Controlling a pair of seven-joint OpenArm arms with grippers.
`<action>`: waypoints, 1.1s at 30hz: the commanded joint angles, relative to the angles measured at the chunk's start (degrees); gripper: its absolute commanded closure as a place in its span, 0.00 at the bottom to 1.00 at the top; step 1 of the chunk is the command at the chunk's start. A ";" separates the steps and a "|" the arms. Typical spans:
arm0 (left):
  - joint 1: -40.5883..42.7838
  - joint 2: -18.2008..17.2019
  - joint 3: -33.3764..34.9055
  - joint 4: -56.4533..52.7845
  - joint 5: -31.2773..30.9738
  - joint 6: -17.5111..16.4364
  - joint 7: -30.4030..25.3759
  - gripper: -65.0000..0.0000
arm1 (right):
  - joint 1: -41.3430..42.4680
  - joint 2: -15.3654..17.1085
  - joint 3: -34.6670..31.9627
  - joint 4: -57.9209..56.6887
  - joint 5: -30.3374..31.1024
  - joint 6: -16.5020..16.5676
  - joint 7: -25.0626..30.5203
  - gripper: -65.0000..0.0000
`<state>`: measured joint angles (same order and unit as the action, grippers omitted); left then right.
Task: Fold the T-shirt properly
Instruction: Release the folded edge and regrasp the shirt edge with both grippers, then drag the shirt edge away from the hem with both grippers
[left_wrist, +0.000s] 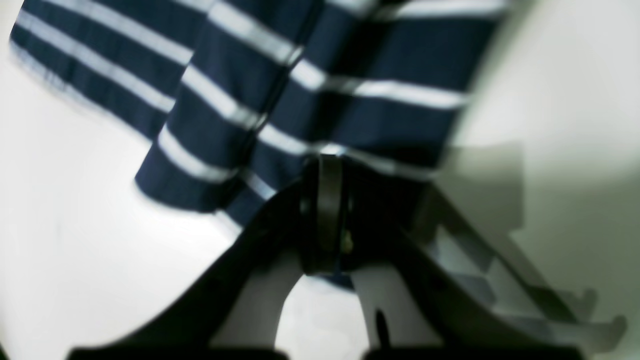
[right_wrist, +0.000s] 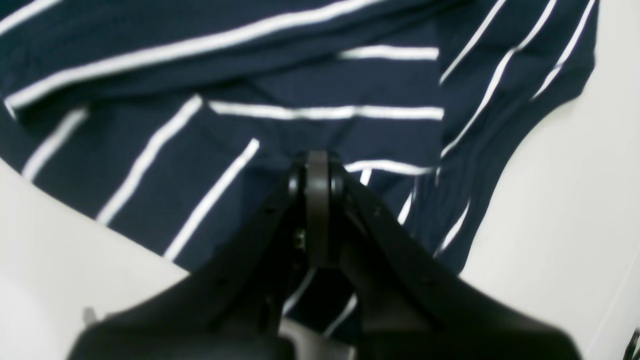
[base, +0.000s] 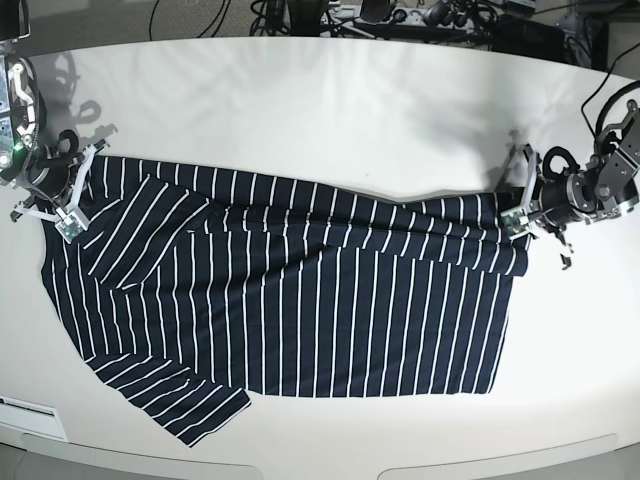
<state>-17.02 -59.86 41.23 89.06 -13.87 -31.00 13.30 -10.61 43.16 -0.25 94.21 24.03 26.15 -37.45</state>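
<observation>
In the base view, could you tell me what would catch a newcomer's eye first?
The striped T-shirt sprawls across the white table, its upper edge folded over and one sleeve sticking out at the lower left. The right gripper pinches its left end and the left gripper its right end.

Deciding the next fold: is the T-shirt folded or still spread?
Partly folded: the T-shirt lies spread on the table, its far edge doubled over.

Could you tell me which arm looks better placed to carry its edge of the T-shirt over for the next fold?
Probably neither alone. The left gripper and right gripper both pinch the T-shirt at opposite ends of its far edge, so both together seem best.
</observation>
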 joint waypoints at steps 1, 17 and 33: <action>-1.51 -1.57 -0.52 1.57 0.07 -0.09 -1.31 1.00 | 1.29 1.79 0.61 0.90 0.11 -0.74 2.05 1.00; 1.18 -7.43 -0.55 10.45 -1.60 0.17 2.58 1.00 | 1.57 0.33 0.61 0.96 12.33 -3.17 -2.29 1.00; 2.12 -1.18 0.02 0.55 1.31 -3.82 0.50 1.00 | -0.90 -4.85 0.61 0.92 0.00 -1.03 -3.23 1.00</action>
<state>-14.76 -59.75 41.54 89.56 -13.06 -33.56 12.84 -11.60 36.99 -0.12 94.59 24.60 25.10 -39.22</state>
